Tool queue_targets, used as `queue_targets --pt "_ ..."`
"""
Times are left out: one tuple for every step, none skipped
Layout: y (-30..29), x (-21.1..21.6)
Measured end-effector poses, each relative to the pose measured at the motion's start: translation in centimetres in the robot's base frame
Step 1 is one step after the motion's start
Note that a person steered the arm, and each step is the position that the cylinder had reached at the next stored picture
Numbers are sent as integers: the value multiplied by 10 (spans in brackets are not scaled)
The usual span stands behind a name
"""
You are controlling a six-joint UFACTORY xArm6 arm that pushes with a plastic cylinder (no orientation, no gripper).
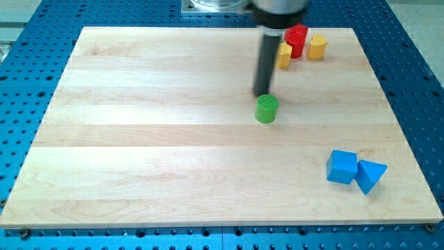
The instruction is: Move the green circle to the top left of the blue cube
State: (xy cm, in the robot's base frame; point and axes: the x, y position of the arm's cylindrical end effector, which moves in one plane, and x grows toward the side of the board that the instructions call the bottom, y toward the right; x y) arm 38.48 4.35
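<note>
The green circle (pixel 266 109) is a short green cylinder near the middle of the wooden board. My tip (pixel 263 94) stands just above it in the view, at its upper left edge, touching or nearly touching. The blue cube (pixel 342 167) sits at the view's lower right, well to the right of and below the green circle. A blue triangular block (pixel 370 175) rests against the cube's right side.
At the view's top right a red block (pixel 297 39), a yellow block (pixel 284 55) partly behind the rod, and a yellow cylinder (pixel 318 47) are clustered. The wooden board (pixel 139 139) lies on a blue perforated table (pixel 28 83).
</note>
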Motion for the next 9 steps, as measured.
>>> queue_targets --pt "-9 44" --pt "32 54" --pt "44 50" --pt "13 53" --pt "13 54" --pt "13 48" --pt "51 37" --pt "109 37" --pt "145 27"
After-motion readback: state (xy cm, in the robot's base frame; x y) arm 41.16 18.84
